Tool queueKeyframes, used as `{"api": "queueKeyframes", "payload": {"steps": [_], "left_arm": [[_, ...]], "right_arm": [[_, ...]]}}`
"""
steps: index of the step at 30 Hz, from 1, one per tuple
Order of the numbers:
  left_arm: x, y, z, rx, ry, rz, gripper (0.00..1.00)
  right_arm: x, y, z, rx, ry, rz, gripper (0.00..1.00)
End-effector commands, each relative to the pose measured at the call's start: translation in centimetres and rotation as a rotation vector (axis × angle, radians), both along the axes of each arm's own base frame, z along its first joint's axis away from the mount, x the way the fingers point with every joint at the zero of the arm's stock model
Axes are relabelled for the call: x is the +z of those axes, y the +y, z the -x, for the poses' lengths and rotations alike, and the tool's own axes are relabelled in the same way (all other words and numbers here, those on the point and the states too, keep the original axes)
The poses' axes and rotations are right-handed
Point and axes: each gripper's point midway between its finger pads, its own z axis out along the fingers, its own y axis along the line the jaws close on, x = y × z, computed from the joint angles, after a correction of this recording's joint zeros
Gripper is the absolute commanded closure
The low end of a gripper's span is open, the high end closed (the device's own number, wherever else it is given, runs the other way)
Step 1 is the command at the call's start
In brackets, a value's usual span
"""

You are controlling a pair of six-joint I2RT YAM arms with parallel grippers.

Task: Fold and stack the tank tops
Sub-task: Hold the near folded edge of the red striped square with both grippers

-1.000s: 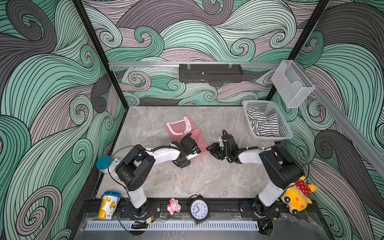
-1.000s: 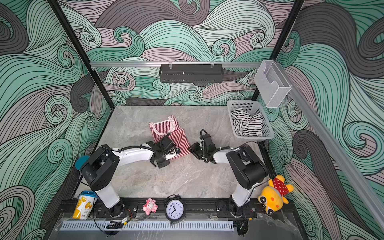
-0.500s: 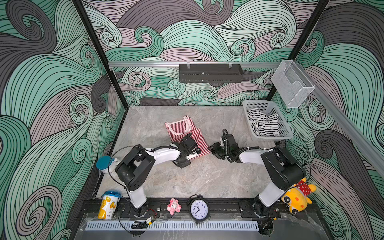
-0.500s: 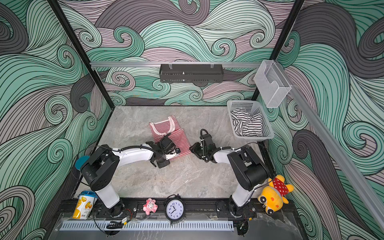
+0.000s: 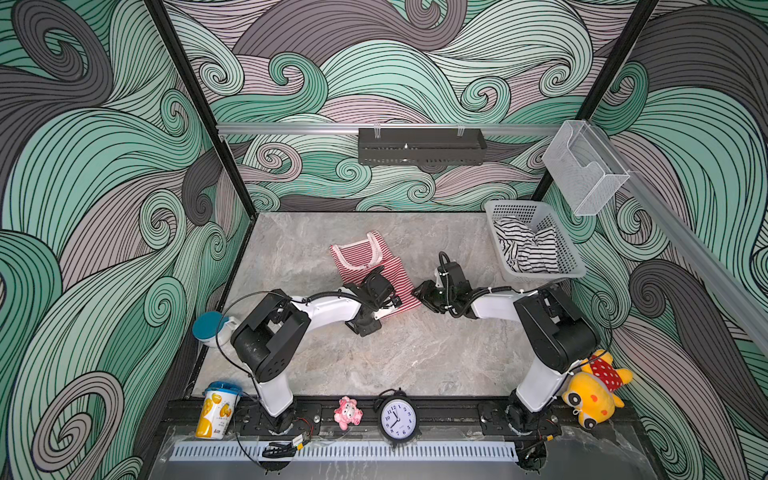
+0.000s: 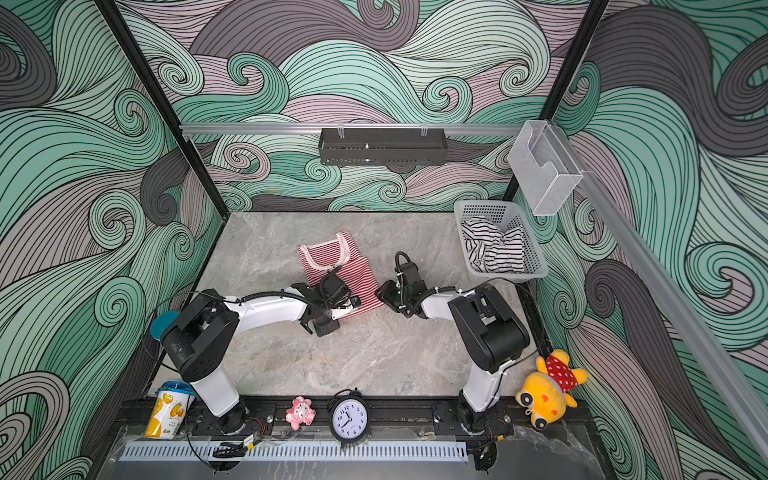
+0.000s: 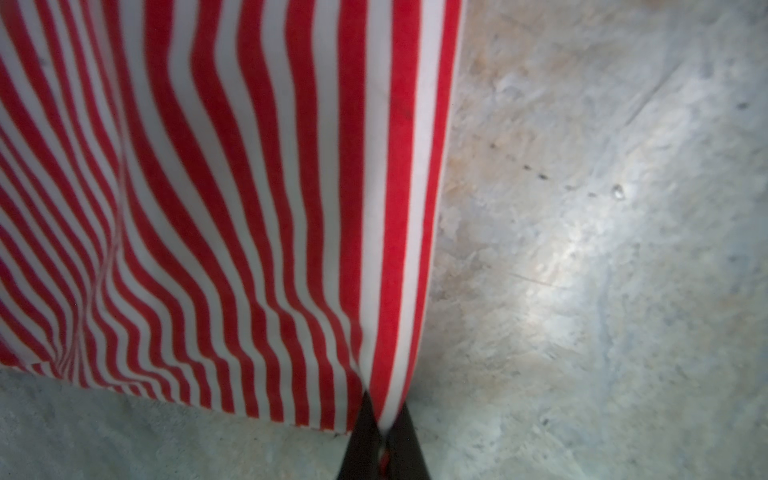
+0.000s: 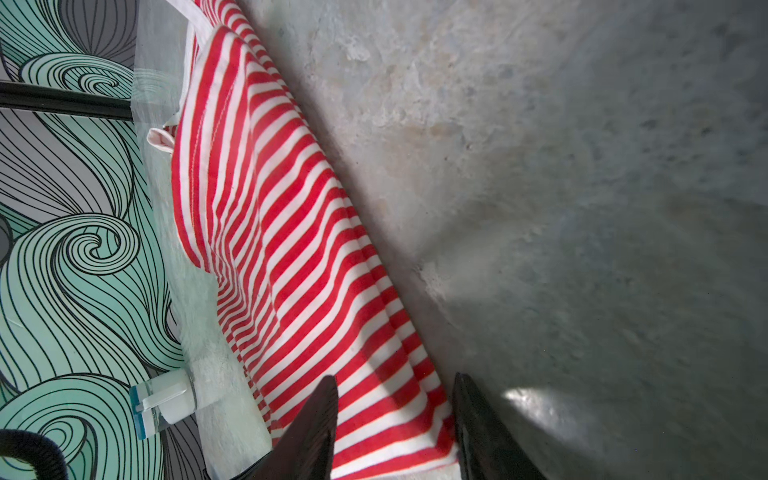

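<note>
The red-and-white striped tank top (image 5: 361,259) (image 6: 332,257) lies flat mid-table, straps toward the back wall. My left gripper (image 5: 394,301) (image 6: 353,301) is shut on its near hem corner. In the left wrist view the fingers (image 7: 380,415) pinch a raised fold of the striped cloth (image 7: 249,208). My right gripper (image 5: 417,293) (image 6: 380,293) stands open at the top's right hem corner. Its dark fingers (image 8: 395,386) straddle the cloth (image 8: 291,249), which lies slack between them. The black-and-white striped tank top (image 5: 523,249) (image 6: 492,249) sits crumpled in the basket.
The white perforated basket (image 5: 573,270) (image 6: 536,272) stands at the back right. Along the front rail are a cup (image 5: 218,409), a pink toy (image 5: 348,412), a clock (image 5: 398,419) and a yellow plush (image 5: 594,390). A blue-lidded white container (image 5: 212,328) sits at the left edge.
</note>
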Motion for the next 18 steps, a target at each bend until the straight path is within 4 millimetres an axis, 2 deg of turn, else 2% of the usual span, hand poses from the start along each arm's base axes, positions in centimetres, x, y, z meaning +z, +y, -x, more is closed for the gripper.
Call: {"api": "queueKeyframes", "payload": {"steps": [1, 5, 13, 18], "left_arm": [[-0.9, 1.3, 1.7, -0.001, 0.069, -0.054, 1.0], [-0.8, 1.2, 1.7, -0.002, 0.069, -0.052, 1.0], [-0.6, 1.1, 1.7, 0.003, 0.067, -0.044, 1.0], [-0.4, 1.3, 1.7, 0.004, 0.057, -0.046, 1.0]], "right_arm": [[-6.0, -3.0, 6.6, 0.008, 0.258, 0.148, 0.53], [-5.8, -3.3, 7.2, 0.003, 0.255, 0.14, 0.53], [-5.8, -2.2, 7.3, 0.019, 0.26, 0.085, 0.55], [-5.2, -4.3, 8.4, -0.002, 0.253, 0.179, 0.55]]}}
